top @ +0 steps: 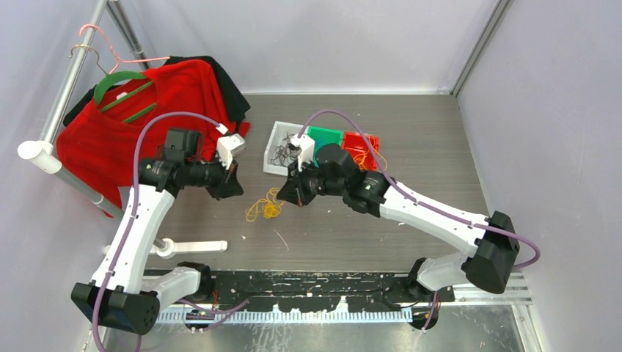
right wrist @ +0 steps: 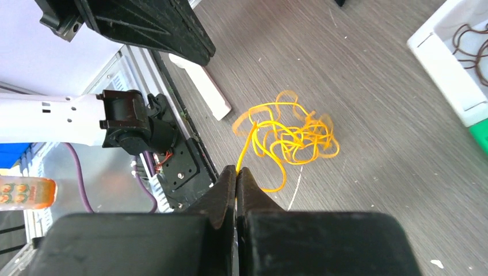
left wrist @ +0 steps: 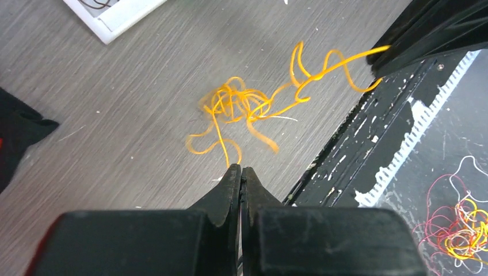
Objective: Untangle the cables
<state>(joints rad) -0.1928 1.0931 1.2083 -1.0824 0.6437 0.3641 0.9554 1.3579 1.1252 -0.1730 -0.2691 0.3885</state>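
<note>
Right claw (right wrist: 236,169) pinches strands of the yellow cable (right wrist: 288,135) & left claw is shut on nothing, so I'd grip a strand with the left, then pull apart slowly, high over the tabletop (right wrist: 374,86), w/o jerking.

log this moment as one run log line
left jaws: shut, empty | right jaws: shut on yellow cable | cable: tangled, hanging from right jaws

Nothing legible anywhere: no words, numbers, labels, brand marks or signs clear enough to read in any of the three views.
</note>
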